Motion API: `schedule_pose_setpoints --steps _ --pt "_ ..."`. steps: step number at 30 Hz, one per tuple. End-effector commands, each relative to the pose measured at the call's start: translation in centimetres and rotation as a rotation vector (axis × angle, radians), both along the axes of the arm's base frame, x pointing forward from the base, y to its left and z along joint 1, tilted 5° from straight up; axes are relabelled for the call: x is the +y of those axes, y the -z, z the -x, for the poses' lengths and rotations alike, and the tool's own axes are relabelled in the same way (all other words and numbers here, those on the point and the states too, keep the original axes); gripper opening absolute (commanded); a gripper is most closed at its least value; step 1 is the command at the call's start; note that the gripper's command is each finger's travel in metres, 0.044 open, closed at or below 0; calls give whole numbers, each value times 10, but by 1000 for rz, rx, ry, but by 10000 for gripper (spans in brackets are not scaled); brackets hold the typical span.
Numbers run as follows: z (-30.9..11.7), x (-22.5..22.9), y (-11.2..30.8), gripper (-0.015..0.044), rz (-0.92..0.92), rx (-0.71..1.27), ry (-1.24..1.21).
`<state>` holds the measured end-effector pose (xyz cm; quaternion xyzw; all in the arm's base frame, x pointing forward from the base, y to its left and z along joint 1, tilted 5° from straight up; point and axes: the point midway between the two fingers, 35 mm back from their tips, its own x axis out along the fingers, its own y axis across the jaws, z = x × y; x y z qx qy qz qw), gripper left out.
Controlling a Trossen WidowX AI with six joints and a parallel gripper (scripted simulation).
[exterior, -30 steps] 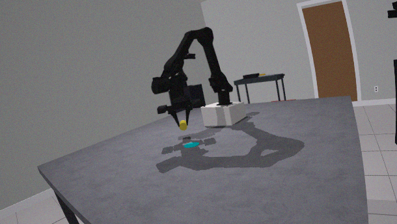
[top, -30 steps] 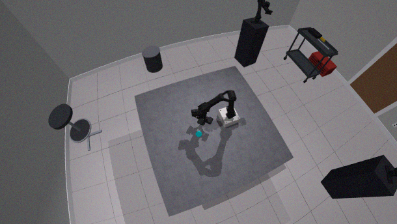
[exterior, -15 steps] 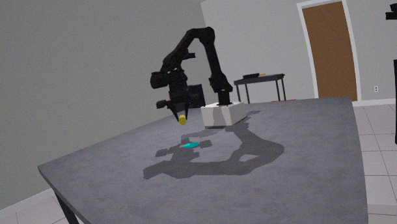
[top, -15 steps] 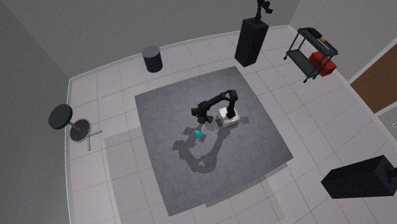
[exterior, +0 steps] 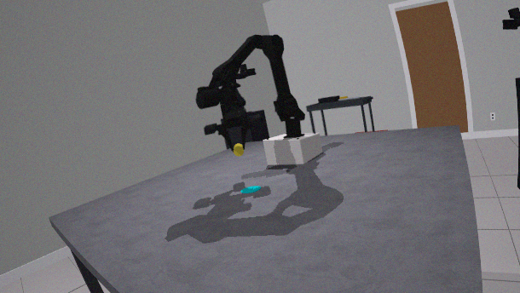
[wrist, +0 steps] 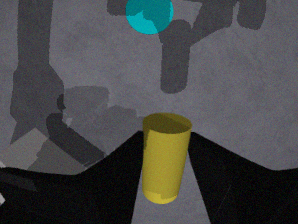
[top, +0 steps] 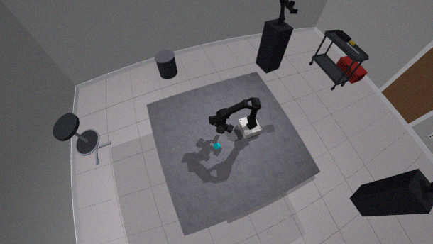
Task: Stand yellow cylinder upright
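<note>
The yellow tall cylinder (exterior: pixel 239 150) (wrist: pixel 165 162) is held between the fingertips of my gripper (wrist: pixel 165 137), which is shut on it. In the wrist view it runs lengthwise between the fingers, one end face pointing toward the top of the view. In the exterior view one round end faces the camera, and the cylinder hangs in the air above the table. The cyan circle (top: pixel 216 145) (exterior: pixel 251 189) (wrist: pixel 149 17) lies flat on the table, nearer the exterior camera than the cylinder, partly in the arm's shadow. In the top view the arm hides the cylinder.
The white base block (top: pixel 250 128) (exterior: pixel 283 151) of the arm stands on the grey table (top: pixel 270 177) (exterior: pixel 362 247), behind and to the right of the circle in the exterior view. The arm's shadow falls across the table around the circle.
</note>
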<state>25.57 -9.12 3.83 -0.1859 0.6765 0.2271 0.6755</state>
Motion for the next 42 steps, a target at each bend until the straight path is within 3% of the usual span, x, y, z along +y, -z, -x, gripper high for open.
schedule_pose_setpoints --steps 1,14,42 --pt "0 0 -7 105 0 -4 -6" --pt "1 1 -23 105 -3 2 -11" --pt "-68 51 -42 105 -8 -7 -45"
